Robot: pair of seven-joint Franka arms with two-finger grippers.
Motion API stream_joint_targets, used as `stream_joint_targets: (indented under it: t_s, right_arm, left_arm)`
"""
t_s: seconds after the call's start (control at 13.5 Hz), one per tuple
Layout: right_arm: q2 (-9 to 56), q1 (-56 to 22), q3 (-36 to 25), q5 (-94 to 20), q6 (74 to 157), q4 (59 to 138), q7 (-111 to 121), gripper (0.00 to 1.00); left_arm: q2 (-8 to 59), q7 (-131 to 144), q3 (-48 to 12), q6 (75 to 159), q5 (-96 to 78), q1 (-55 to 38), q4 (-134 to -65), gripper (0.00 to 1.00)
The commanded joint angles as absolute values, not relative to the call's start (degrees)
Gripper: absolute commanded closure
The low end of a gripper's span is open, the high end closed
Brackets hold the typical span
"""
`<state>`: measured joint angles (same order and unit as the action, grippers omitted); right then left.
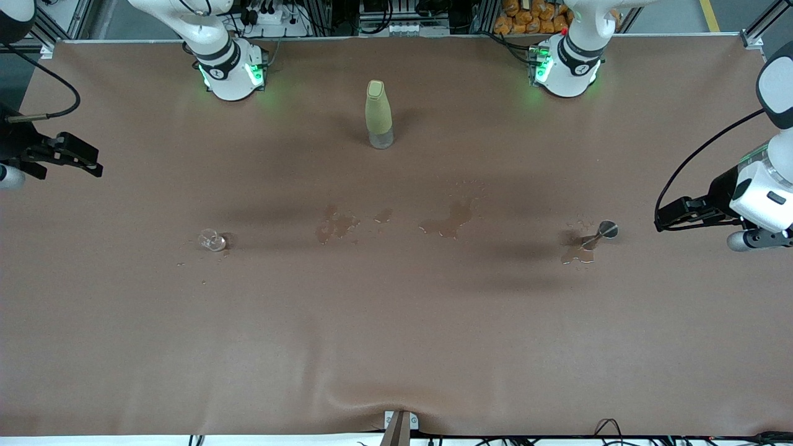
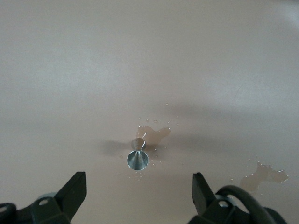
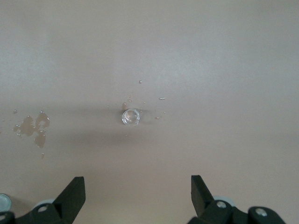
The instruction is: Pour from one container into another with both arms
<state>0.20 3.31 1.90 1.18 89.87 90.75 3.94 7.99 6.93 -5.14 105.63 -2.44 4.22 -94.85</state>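
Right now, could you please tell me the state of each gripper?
Left gripper: open, holding nothing, raised near the metal jigger.
Right gripper: open, holding nothing, raised near the tumbler.

The surface (image 1: 396,322) is showing a matt brown covering, smooth apart from a soft ripple at the edge nearest the front camera, and wet patches (image 1: 449,220) are glistening on it. The tumbler (image 1: 211,240) is looking like clear, shiny glass, and the jigger like shiny silver metal. The bottle (image 1: 378,113) is wearing a matt yellow-green coat over a clear base. Both arms are gleaming in glossy white plastic; the left gripper (image 2: 139,193) and right gripper (image 3: 138,192) are looking like matt black plastic.
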Motion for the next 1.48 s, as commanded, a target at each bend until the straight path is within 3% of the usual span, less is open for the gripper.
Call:
stream_joint_targets:
  t_s: [0.0,1.41]
  right_arm:
    - [0.4,4.0,2.1,-0.7,89.4,90.0,3.9,0.0]
    - [0.4,3.9,2.0,-1.6,89.5,89.6,0.7,0.0]
  left_arm:
    - [7.2,5.9,-4.8,103.1,-3.2,3.9,-94.7,0.0]
    - [7.2,6.1,-4.8,102.6,-3.1,4.0,-94.3,0.0]
